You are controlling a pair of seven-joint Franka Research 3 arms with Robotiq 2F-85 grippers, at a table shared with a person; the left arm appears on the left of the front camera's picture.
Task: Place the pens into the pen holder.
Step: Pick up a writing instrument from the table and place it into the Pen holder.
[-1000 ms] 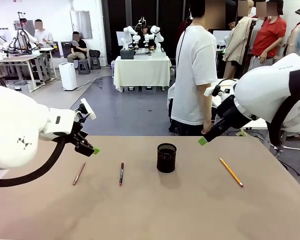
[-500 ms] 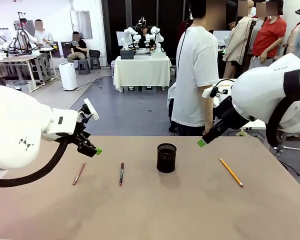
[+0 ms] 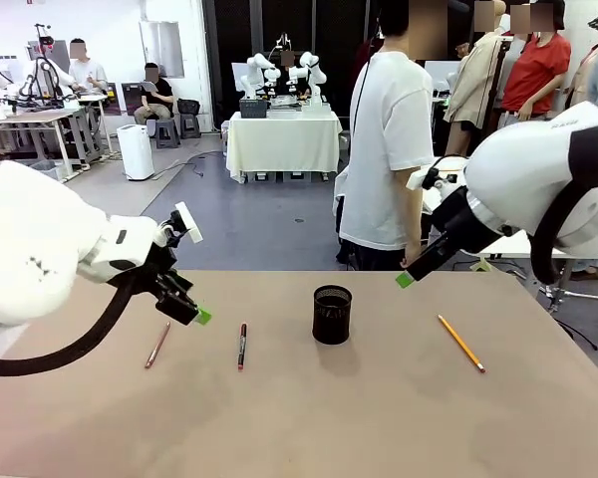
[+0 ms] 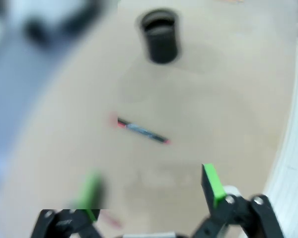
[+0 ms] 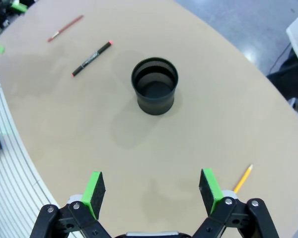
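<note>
The black mesh pen holder (image 3: 332, 315) stands upright mid-table. Left of it lie a dark pen with red ends (image 3: 242, 346) and a brownish-red pen (image 3: 157, 345); a yellow pencil (image 3: 460, 343) lies to the right. My left gripper (image 3: 201, 316) hovers open, high above the table. In the blurred left wrist view the left gripper (image 4: 151, 186) has the dark pen (image 4: 141, 131) just ahead and the holder (image 4: 160, 35) beyond. My right gripper (image 3: 406, 280) hangs open, up and right of the holder. Below the right gripper (image 5: 151, 188) are the holder (image 5: 155, 87), dark pen (image 5: 92, 58), brownish-red pen (image 5: 65, 28) and pencil (image 5: 242, 178).
The tan table (image 3: 329, 418) has bare room in front of the pens. A person in a white shirt (image 3: 397, 149) stands at the far edge behind the holder. More people and tables stand farther back.
My left gripper has shifted a little, still high above the table. The right arm has hardly moved. Pens and holder lie unchanged.
</note>
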